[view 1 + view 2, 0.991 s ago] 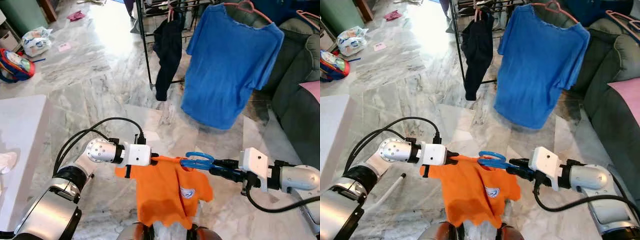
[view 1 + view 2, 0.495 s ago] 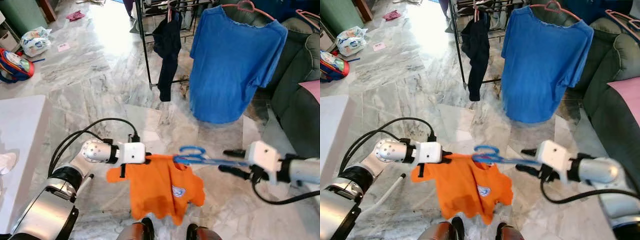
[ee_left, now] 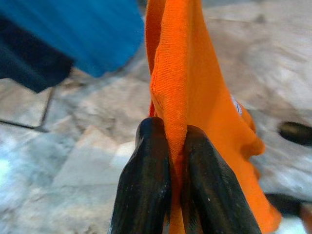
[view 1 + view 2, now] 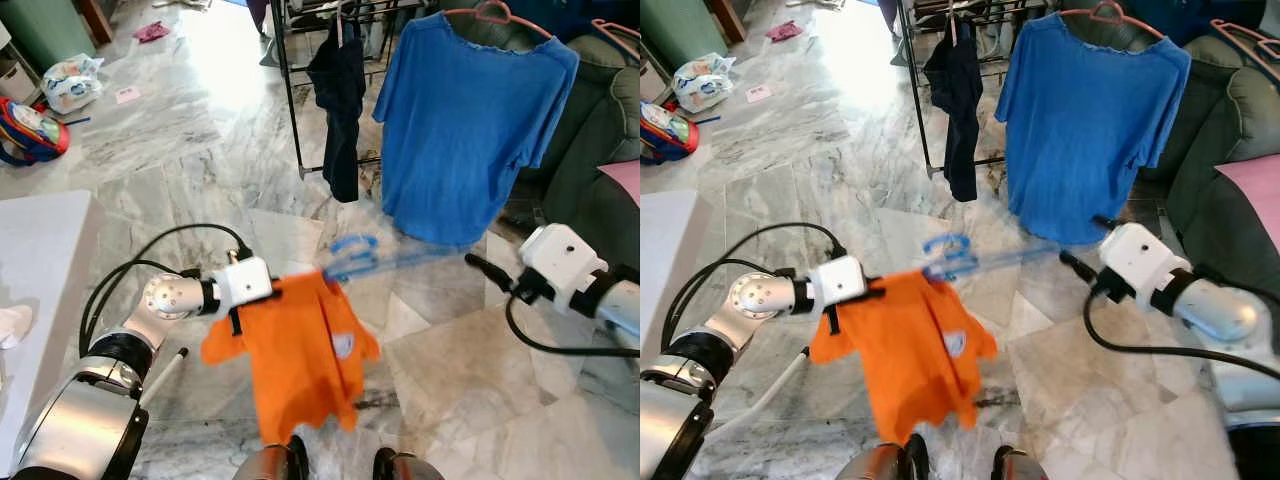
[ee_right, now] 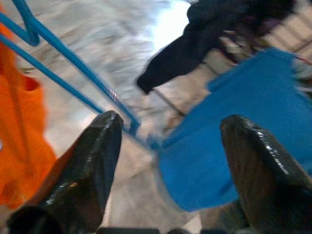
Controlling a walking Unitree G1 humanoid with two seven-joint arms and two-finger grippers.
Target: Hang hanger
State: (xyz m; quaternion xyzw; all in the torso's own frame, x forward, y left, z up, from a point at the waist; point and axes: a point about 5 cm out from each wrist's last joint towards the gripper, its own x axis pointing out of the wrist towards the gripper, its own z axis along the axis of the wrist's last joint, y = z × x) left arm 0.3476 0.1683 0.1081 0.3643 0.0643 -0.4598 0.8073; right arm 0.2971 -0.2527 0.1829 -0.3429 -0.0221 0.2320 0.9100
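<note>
Orange shirt [image 4: 300, 350] is limp and light, pinched in my left gripper [image 3: 170, 161]; my right gripper [image 5: 168, 146] is spread, so I'd retake the stiff blue hanger [image 4: 350, 255] at three o'clock.

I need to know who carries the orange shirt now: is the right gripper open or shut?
Open. In the right wrist view its two black fingers stand wide apart, the thin blue hanger beyond them. The left gripper pinches the orange shirt.

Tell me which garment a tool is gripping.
The orange shirt: the left tool pinches its fabric. The blue T-shirt and dark garment hang untouched at the rack.
</note>
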